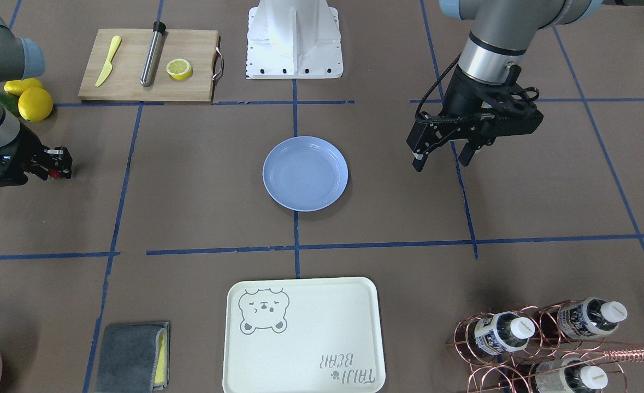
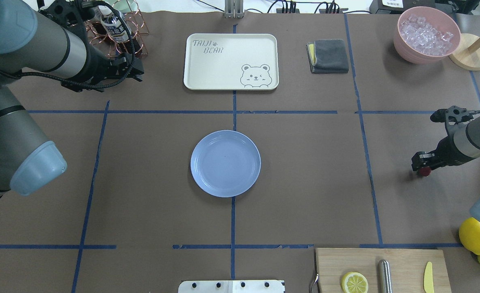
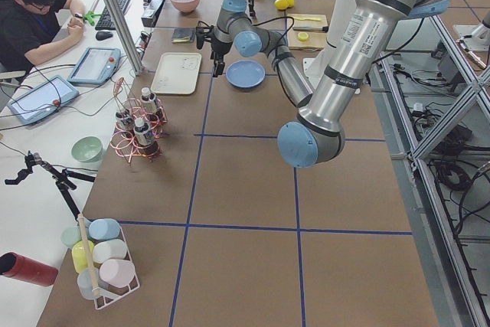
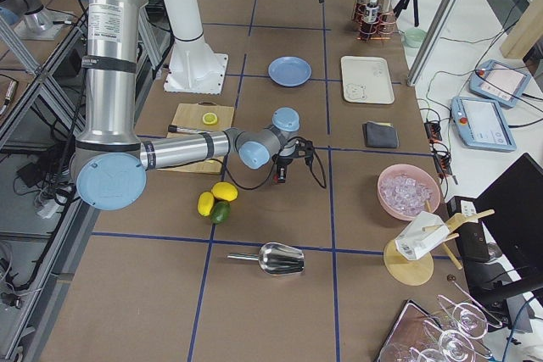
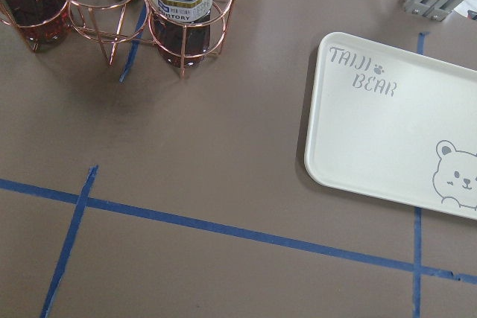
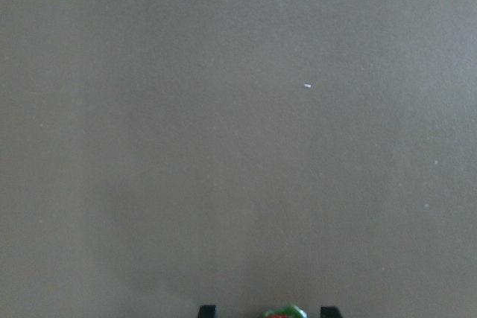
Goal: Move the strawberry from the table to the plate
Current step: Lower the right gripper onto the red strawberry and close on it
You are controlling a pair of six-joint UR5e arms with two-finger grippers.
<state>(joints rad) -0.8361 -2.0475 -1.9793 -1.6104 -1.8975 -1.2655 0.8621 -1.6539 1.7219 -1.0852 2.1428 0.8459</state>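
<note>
Right end effector (image 2: 421, 166) stood low on the counter (image 2: 305, 183), spread astride the strawberry (image 2: 425, 171), apparently poised to clench. The plate (image 2: 225, 163) lay well apart. Left end effector (image 1: 443, 161) hung released, clear of the route.

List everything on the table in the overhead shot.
plate: one, light blue, centre.
tray: one, cream, far middle.
cloth: one, grey, beside tray.
bowl: one, pink, far right, with ice.
stand: one, wooden, beside bowl.
rack: one, copper, far left, with bottle.
board: one, wooden, near right.
lemon half: one, yellow, on board.
rod: one, steel, on board.
knife: one, yellow, on board.
lemons: two, yellow, near-right edge.
strawberry: one, red, between right gripper's fingers.
base: white, near middle.
left gripper: black, by rack.
right gripper: black, right side.
</note>
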